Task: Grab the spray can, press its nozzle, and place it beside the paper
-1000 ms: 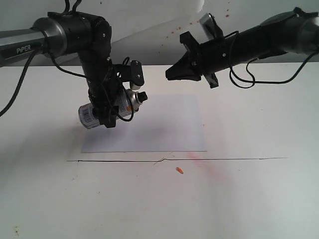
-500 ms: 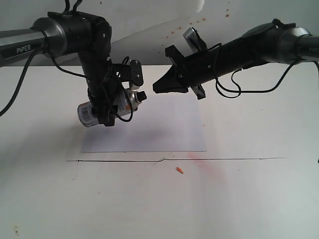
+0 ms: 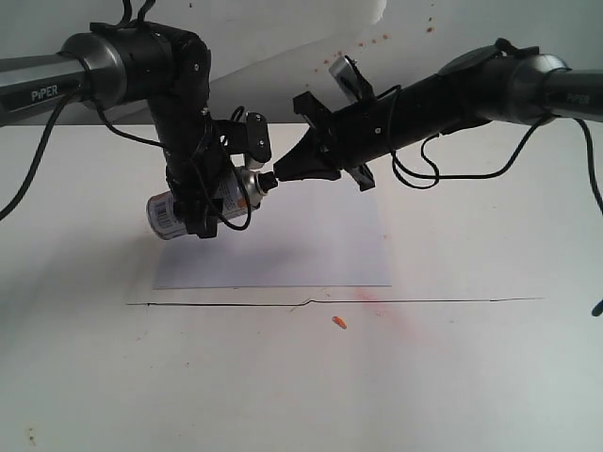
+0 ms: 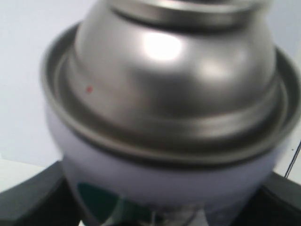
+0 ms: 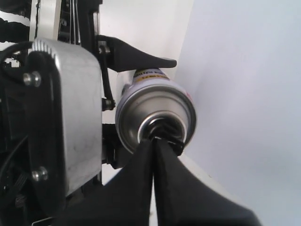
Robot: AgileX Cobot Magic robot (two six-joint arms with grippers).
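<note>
Clamping spray can (image 3: 168, 215) aloft in left claw (image 3: 215, 201), right claw (image 3: 282, 173) pinched together at nozzle (image 3: 269, 181), paper (image 3: 311, 245) below

Spray can (image 3: 168, 215): silver metal dome; white label with black barcode stripes and a green patch.
Nozzle (image 3: 269, 181): black.
Paper (image 3: 320, 245): plain white, faintly bluish.
Table (image 3: 452, 377): off-white, marked by a thin dark line (image 3: 424, 301), an orange speck (image 3: 339, 323) and a pale red smear (image 3: 377, 303).

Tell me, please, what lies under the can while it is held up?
The can, held in the air by the left gripper, hangs over the paper near its left edge. Nothing else shows below it. The gripper hides the paper's far left corner.
</note>
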